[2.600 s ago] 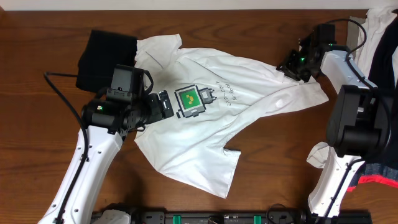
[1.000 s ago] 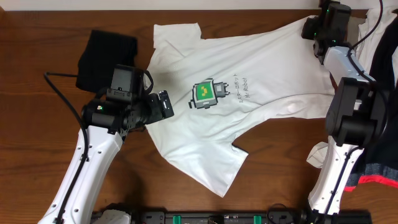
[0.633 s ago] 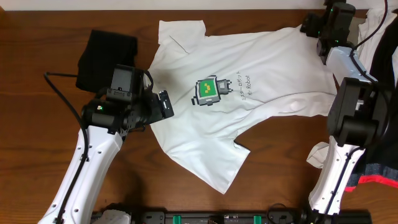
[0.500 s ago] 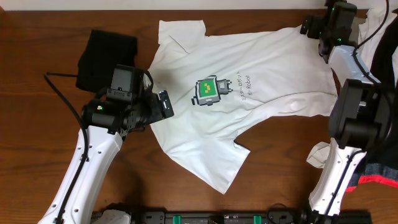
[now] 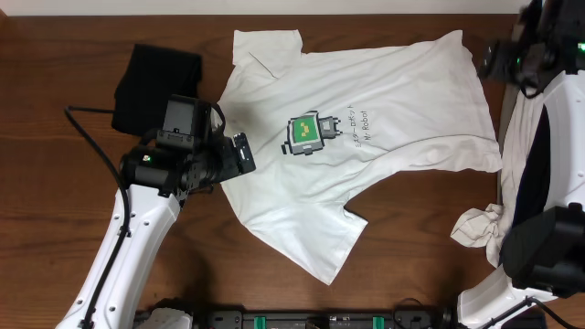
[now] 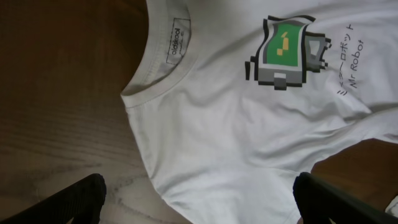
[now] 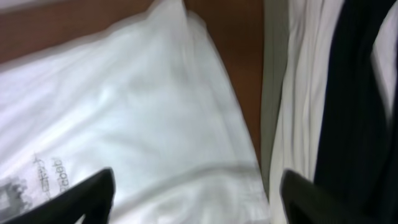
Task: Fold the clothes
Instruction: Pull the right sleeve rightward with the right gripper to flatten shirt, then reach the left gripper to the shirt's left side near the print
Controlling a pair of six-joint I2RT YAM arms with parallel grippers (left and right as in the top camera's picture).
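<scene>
The white T-shirt (image 5: 384, 110) lies spread flat on the table, its collar to the left and its hem to the right, with the green robot print (image 5: 309, 135) facing up. My left gripper (image 5: 242, 153) hovers open at the collar. In the left wrist view the collar (image 6: 165, 68) and print (image 6: 283, 56) lie ahead of my left gripper (image 6: 199, 208), with shirt cloth under the wide-apart jaws. My right gripper (image 5: 494, 62) is open beside the shirt's far right corner. In the blurred right wrist view my right gripper (image 7: 199, 199) holds nothing above the hem.
A folded black garment (image 5: 155, 82) lies at the far left, behind the left arm. A pile of white and black clothes (image 5: 548, 155) sits along the right edge, with a crumpled white piece (image 5: 477, 228) below it. Bare wood shows at the front left.
The right gripper pulled the shirt's corner to the far right, opened and let go, then swung right off the shirt. The shirt now lies flatter. The left arm has not moved.
</scene>
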